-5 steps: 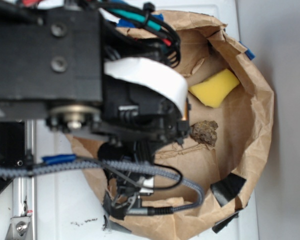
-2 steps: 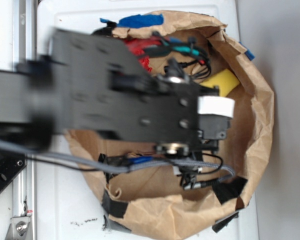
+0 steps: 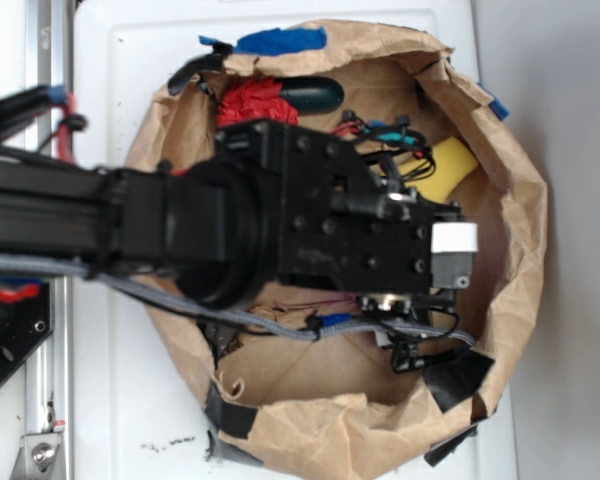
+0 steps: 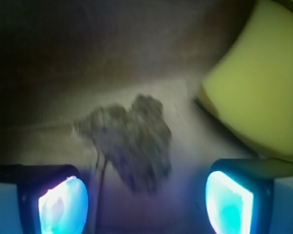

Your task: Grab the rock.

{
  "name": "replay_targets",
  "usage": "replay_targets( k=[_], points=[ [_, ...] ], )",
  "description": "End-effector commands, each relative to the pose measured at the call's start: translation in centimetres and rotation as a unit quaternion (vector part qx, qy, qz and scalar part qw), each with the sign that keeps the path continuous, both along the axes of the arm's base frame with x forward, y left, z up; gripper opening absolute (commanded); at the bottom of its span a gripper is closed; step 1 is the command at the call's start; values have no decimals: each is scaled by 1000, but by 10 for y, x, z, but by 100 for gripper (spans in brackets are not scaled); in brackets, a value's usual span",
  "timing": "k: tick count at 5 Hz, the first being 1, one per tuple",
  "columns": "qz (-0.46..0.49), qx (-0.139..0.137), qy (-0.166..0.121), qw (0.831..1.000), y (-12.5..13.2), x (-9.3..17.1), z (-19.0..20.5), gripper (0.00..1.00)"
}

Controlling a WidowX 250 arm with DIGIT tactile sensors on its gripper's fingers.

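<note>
The claw (image 4: 146,197) is open, with its two glowing fingertips (image 4: 63,202) standing to the left and right of the rock (image 4: 132,141), which lies on the brown paper (image 4: 88,63) just beyond them. To do the grasp well, I think the claw should go down and a little forward until the rock sits fully between the fingertips, and only then close, while it avoids the yellow sponge (image 4: 259,87) close at the right. In the exterior view the arm (image 3: 280,235) hides the rock completely. The wrist view is blurred, so the height above the paper cannot be judged.
</note>
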State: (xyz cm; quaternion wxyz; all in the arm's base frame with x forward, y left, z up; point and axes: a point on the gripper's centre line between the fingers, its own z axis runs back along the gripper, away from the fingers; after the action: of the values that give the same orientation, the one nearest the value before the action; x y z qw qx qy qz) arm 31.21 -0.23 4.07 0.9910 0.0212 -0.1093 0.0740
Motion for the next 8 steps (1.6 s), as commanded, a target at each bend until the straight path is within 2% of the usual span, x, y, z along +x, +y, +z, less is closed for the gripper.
replay_targets(
  k=[1,2,3,4,5,6,7,8],
  points=[
    [-44,-5,-81,996,-12,31,14,100],
    [-33,-6,-79,996,-11,33,10,0],
    [-37,-12,-81,996,-11,30,13,0],
    [-45,-17,-69,996,-7,23,24,0],
    [-50,-27,-11,998,-2,5,57,0],
    [-39,-65,57,996,7,-21,107,0],
    [-48,-126,112,985,26,-29,143,0],
    [-75,-165,129,975,24,-41,161,0]
  ],
)
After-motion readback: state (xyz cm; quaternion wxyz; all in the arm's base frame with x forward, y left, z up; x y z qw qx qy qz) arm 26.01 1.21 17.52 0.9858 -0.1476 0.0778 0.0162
